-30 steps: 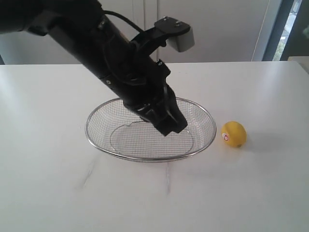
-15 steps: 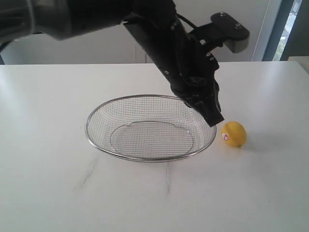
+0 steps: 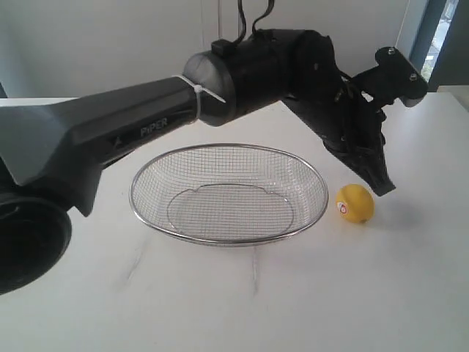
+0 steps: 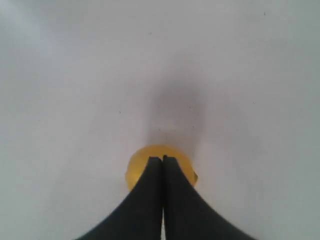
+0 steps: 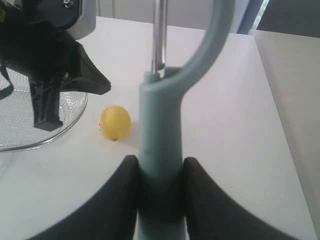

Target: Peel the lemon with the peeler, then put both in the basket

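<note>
1 label legible: "PIPER" on L arm (image 3: 132,126); lemon (image 3: 357,202) sticker (image 3: 342,208) unreadable.

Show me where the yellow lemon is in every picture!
Exterior view: lemon on the table, right of the basket, close to the left gripper.
Left wrist view: lemon peeking out behind the shut left gripper.
Right wrist view: lemon between the basket and the peeler.
Shared landmark: the left gripper's black tip beside the lemon.
</note>
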Motion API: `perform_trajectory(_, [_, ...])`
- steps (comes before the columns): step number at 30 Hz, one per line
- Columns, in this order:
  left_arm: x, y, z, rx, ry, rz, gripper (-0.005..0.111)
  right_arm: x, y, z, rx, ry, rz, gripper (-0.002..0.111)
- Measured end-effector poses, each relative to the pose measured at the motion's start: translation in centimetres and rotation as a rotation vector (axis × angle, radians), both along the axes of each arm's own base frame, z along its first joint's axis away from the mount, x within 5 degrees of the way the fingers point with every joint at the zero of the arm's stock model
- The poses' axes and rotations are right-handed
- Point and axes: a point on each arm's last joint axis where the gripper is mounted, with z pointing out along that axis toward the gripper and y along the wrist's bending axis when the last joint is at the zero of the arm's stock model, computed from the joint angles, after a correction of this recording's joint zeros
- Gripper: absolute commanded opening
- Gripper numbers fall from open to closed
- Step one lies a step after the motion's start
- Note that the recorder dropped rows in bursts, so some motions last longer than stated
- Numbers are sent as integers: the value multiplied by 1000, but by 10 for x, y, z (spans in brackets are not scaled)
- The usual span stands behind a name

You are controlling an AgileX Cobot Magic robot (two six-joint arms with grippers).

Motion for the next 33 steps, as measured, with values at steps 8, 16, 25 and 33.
perform_trajectory(8, [14,-13,-33,33,-116,-45,31,1,0,-1,4,-9,2,0])
perform_trajectory(16, [14,-13,-36,59,-146,-85,105,1,1,0,5,-18,2,0])
perform_trajectory(25, [18,-19,-69,99,-121,-88,105,1,1,0,5,-20,3,0])
perform_trajectory(33, [20,-23,-75,78,-143,-80,105,1,1,0,5,-20,3,0])
